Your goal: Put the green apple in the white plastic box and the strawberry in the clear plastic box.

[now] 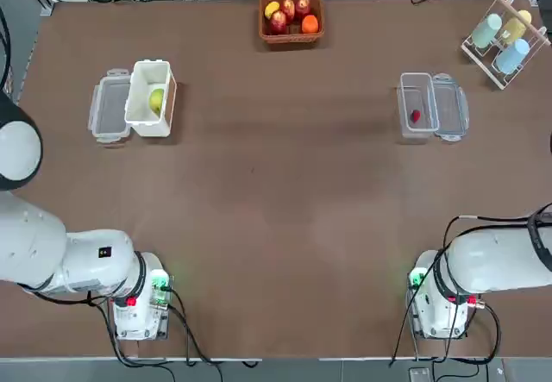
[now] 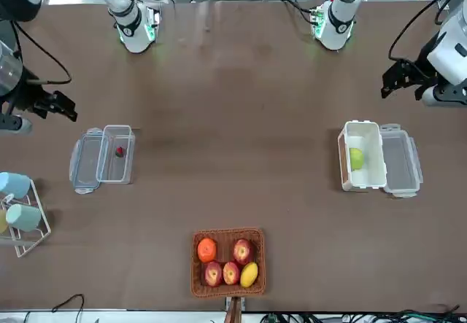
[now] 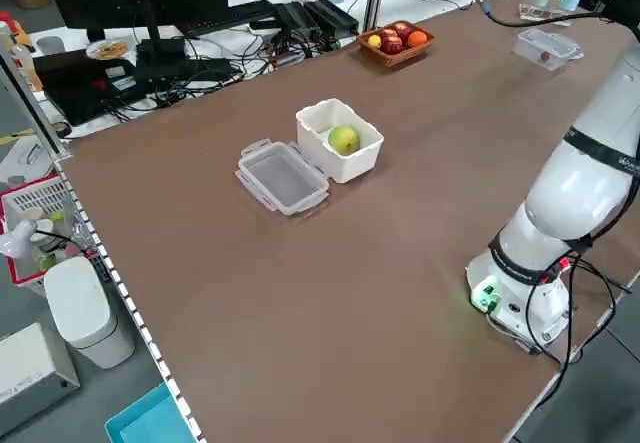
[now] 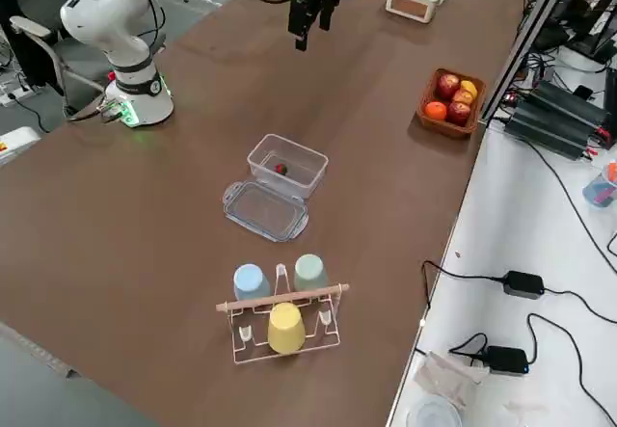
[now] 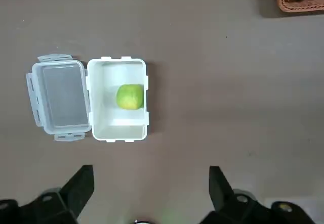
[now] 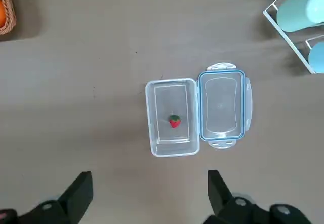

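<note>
The green apple (image 1: 156, 100) (image 5: 130, 96) lies inside the white plastic box (image 1: 151, 65) (image 5: 117, 132) at the table's far left. Its clear lid (image 5: 59, 98) rests flat beside the box. On the far right, the strawberry (image 1: 415, 115) (image 6: 174, 121) sits on the bottom of the clear plastic box (image 1: 415, 78) (image 6: 172, 150), whose lid (image 6: 221, 107) lies alongside. My left gripper (image 5: 151, 188) (image 2: 401, 76) hangs open high above the table, on the near side of the white box. My right gripper (image 6: 150, 186) (image 2: 52, 104) hangs open the same way near the clear box. Both hold nothing.
A brown basket (image 1: 291, 18) of red, yellow and orange fruit stands at the far middle edge. A wire rack (image 1: 504, 39) with three cups sits at the far right corner. Both arm bases (image 1: 138, 304) (image 1: 440, 300) stand at the near edge.
</note>
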